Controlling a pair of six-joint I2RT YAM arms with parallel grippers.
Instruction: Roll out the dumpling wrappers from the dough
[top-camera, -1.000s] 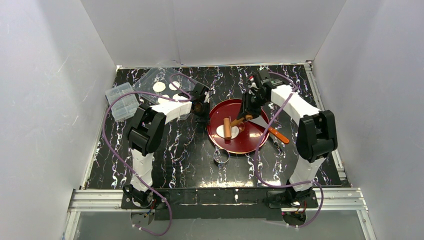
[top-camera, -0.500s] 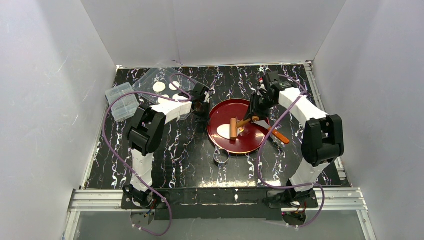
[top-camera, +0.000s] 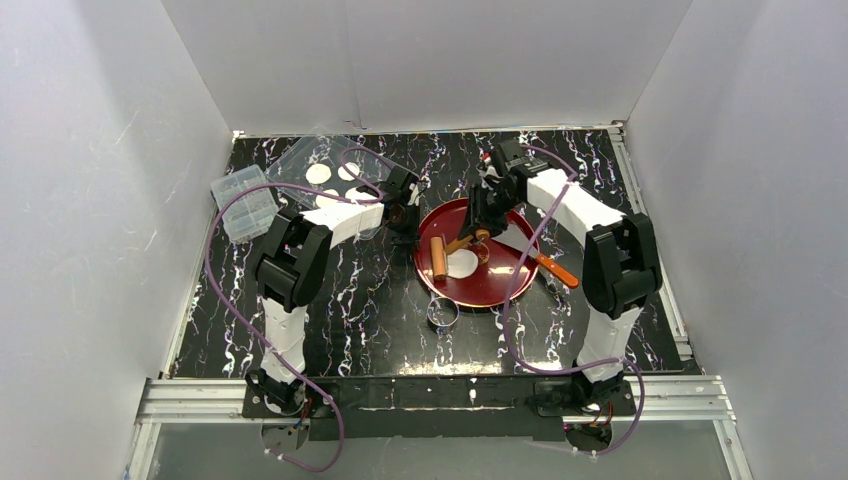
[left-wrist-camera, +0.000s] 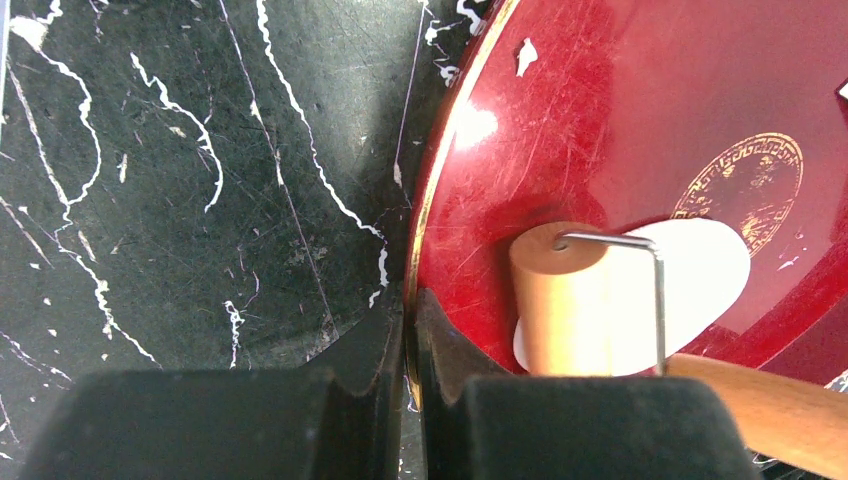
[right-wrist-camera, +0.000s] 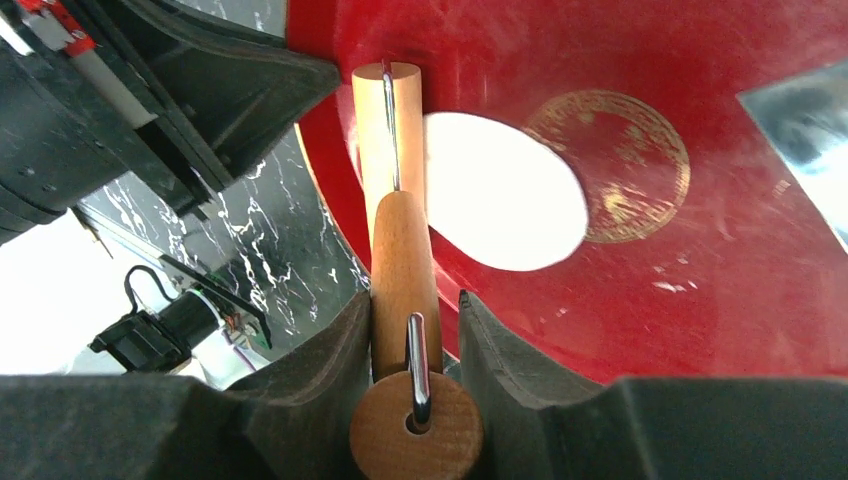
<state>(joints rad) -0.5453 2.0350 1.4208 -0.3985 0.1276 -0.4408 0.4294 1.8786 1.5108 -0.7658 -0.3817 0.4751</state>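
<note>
Press evenly and sweep the rolling pin (right-wrist-camera: 388, 140) rightward over the flattened dough (right-wrist-camera: 505, 195) on the red plate (left-wrist-camera: 620, 90), with right gripper (right-wrist-camera: 415, 330) clamped on its handle (right-wrist-camera: 403, 265) and left gripper (left-wrist-camera: 410, 330) pinching the plate's rim.

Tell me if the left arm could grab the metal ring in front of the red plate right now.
Probably not as things stand. The left claw is clamped on the rim of the red plate, so it would need to let go first. Otherwise the path to the metal ring looks open.
</note>
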